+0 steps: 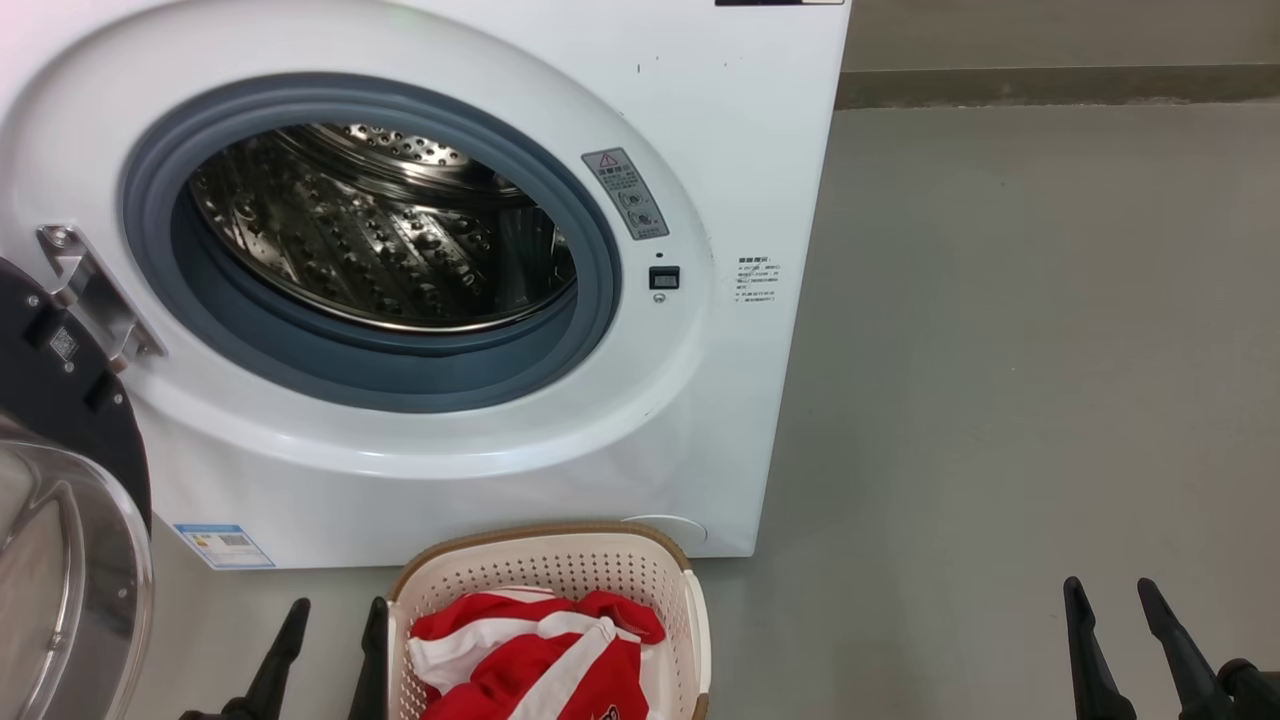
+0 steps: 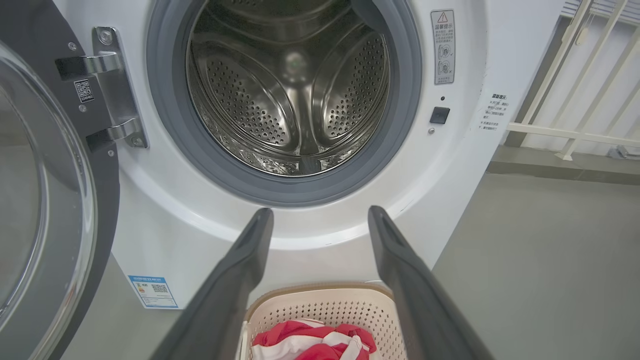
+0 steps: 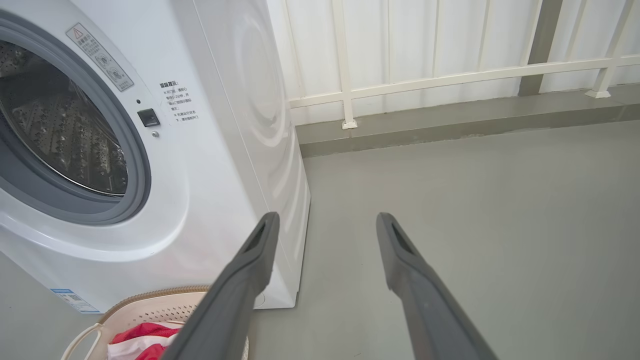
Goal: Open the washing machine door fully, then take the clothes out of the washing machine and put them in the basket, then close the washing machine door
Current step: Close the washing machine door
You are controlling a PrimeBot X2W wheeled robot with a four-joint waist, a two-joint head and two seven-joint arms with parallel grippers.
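- Grey floor [image 1: 1000, 350] with one washing machine [image 1: 740, 120]; its drum [image 1: 380, 240] looks empty.
- One basket [image 1: 545, 542] just in front holds the clothes [image 1: 530, 665]: one red-white heap.
- Your left hand [image 1: 339, 605] and right hand [image 1: 1110, 585] are both spread wide, holding nothing.
- One washing machine door [image 1: 60, 560] is open on the left. Loading the clothes looks like your next job, so put them in the drum.

Washing machine door [image 1: 75, 420] stands open; red-and-white clothes [image 1: 530, 660] lie in basket [image 1: 560, 572] before washing machine [image 1: 740, 150]
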